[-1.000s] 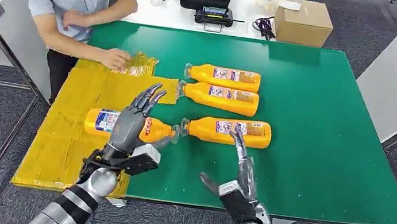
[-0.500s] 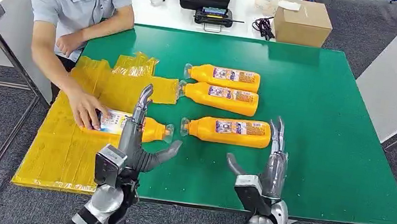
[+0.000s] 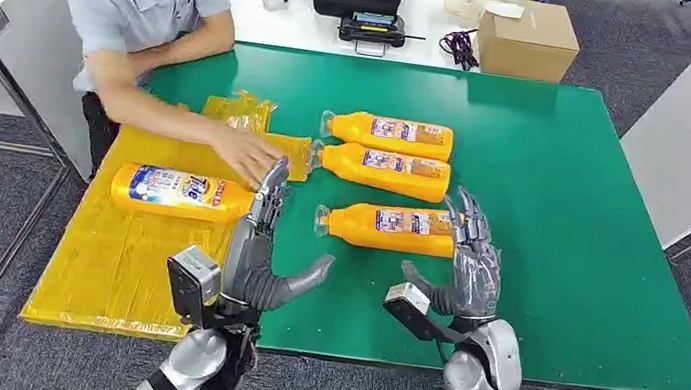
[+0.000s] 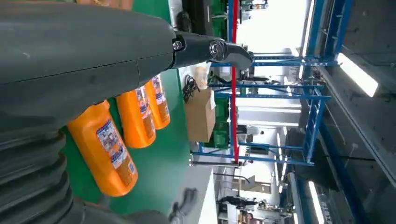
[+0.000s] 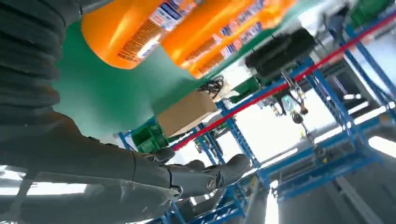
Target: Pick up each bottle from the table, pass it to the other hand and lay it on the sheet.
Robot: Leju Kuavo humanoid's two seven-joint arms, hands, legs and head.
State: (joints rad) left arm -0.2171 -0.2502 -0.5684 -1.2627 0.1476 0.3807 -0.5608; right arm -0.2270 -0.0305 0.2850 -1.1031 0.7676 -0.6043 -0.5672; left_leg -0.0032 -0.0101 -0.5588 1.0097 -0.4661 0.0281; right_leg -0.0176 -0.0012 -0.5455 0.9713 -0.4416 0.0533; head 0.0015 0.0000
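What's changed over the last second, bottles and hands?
The bottle on the yellow sheet has slid left, moved by the person's hand, which now rests beside it. The left hand has drawn back and turned edge-on, holding nothing. The right hand has advanced to the nearest bottle, fingers spread at its base end. The three bottles on the green table have not moved.

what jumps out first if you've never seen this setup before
Three orange bottles lie in a row on the green table, and a fourth lies on the yellow sheet at the table's left end. The robot's left hand and right hand hover open near the front edge, while a person's hand rests on the sheet.
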